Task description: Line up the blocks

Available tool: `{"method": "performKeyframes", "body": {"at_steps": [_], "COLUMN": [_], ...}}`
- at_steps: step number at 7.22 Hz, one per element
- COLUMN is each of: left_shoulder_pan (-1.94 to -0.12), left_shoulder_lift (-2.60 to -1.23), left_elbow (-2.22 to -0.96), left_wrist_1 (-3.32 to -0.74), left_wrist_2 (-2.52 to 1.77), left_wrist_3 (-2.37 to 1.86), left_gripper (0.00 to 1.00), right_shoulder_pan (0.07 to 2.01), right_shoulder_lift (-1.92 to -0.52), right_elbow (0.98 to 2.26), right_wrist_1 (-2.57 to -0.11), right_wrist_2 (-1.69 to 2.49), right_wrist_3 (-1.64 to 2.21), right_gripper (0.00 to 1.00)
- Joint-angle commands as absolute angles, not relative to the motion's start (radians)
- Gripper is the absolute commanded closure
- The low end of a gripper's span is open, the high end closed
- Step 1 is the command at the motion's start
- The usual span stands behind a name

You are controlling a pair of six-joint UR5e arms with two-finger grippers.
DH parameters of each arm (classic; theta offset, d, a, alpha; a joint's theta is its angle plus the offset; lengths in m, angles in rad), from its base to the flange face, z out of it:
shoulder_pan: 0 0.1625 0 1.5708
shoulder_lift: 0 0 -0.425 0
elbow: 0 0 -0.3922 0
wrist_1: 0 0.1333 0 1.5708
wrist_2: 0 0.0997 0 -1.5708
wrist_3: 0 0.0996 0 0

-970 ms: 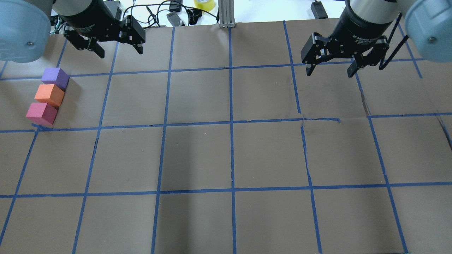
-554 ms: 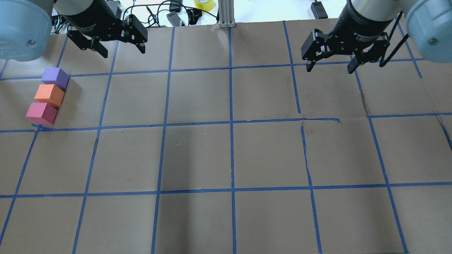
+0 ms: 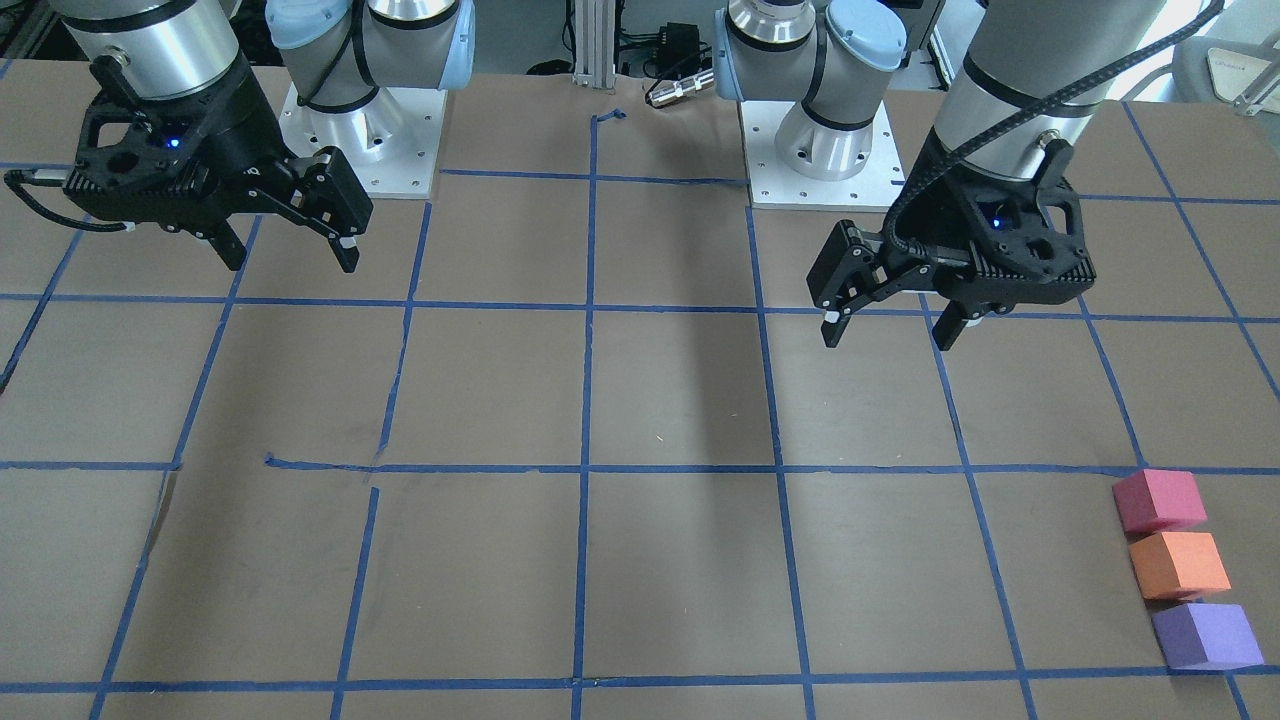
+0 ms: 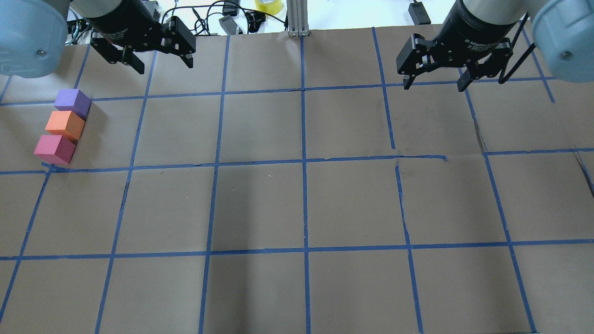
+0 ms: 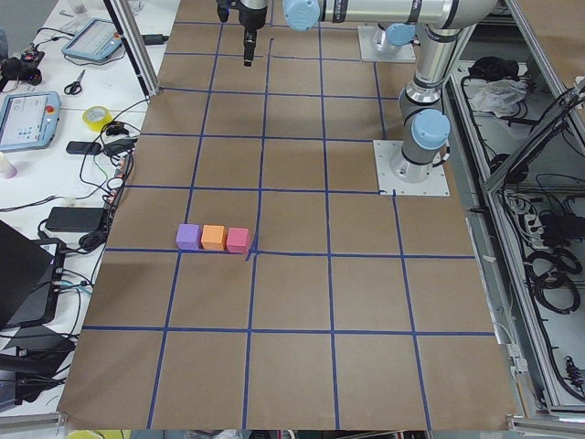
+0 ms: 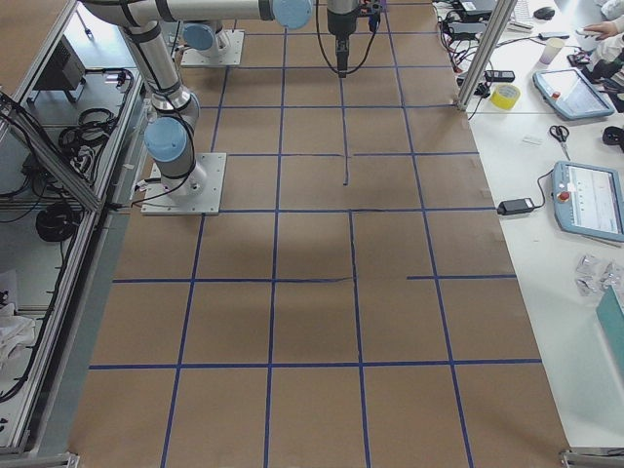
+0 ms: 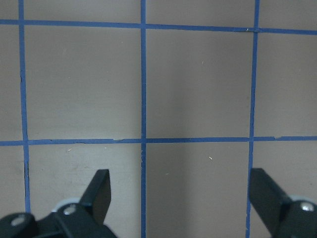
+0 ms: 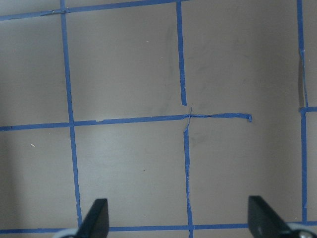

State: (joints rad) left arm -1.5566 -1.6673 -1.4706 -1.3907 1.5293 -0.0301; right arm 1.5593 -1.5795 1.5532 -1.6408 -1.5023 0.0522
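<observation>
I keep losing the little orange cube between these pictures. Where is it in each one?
Front-facing: orange block, lower right.
Overhead: orange block, far left, upper half.
Exterior left: orange block, left of centre.
Exterior right: not in it.
Left wrist: not in it.
Right wrist: not in it.
Landmark: wherever it shows, it is the middle of a row, between the pinkish-red block and the purple block.
</observation>
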Motion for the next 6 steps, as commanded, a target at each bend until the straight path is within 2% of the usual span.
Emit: {"method": "performKeyframes", "body": {"at_steps": [1,6], "left_shoulder_pan": [-1.557,-1.560], "left_shoulder_lift": [-1.670,-1.638], "left_elbow": [-1.471,-1.471], "left_wrist_1": [-1.390,-1.376], "left_wrist_2": [1.568,1.568], "left_wrist_3": [-0.031,-0.023], "left_gripper": [0.00,0.00], "right_shoulder_pan": [1.559,1.559], "right_shoulder_lift": [-1.577,-1.572], "right_elbow": [1.554,1.568], "right_wrist_1": [-1.650,-1.654], "right_wrist_2": [-1.502,-1.508], "right_wrist_3": [0.061,0.049], "right_gripper": [0.00,0.00]}}
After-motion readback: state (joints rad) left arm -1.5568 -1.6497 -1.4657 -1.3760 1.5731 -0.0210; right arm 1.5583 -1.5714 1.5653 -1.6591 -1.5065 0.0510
